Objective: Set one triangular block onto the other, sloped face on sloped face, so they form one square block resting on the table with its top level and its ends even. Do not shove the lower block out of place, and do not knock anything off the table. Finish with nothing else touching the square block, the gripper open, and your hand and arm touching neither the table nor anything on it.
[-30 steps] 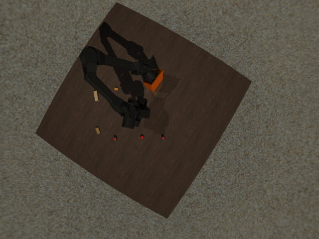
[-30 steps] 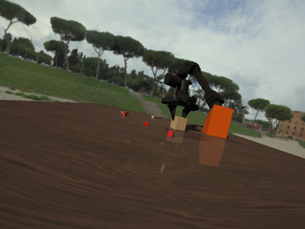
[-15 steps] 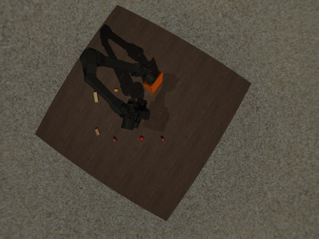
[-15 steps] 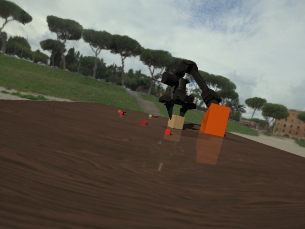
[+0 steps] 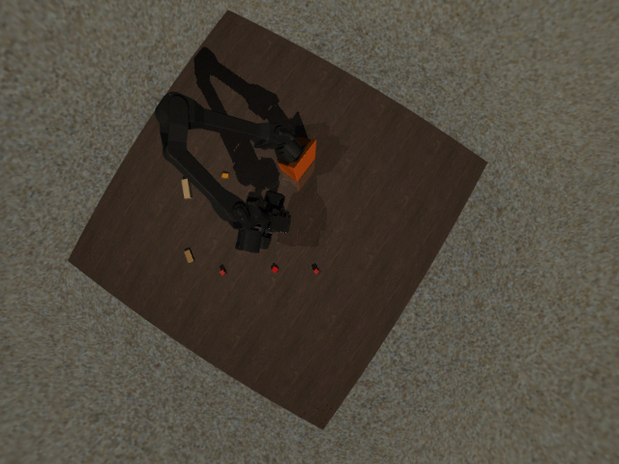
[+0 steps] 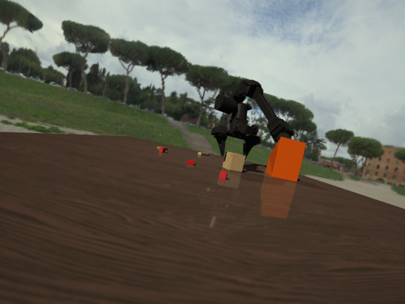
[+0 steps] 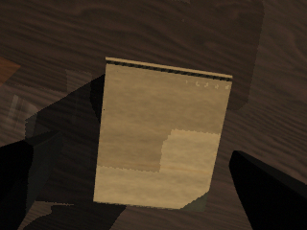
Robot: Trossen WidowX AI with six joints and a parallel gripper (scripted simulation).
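Two pale wooden triangular blocks sit together as one squarish block on the table. Its top looks flat and about level in the wrist view. A thin dark line with a narrow pale strip beyond it runs along the far edge. The seam and end alignment are hard to judge. In the top view the arm hides the block. My gripper is open wide, one finger on each side of the block, with gaps to it in the wrist view. The fingers are behind the block in the exterior view.
A tall orange block stands beside the arm's base. Three small red blocks lie in a loose row. Two wooden pieces and a small orange cube lie to the left in the top view.
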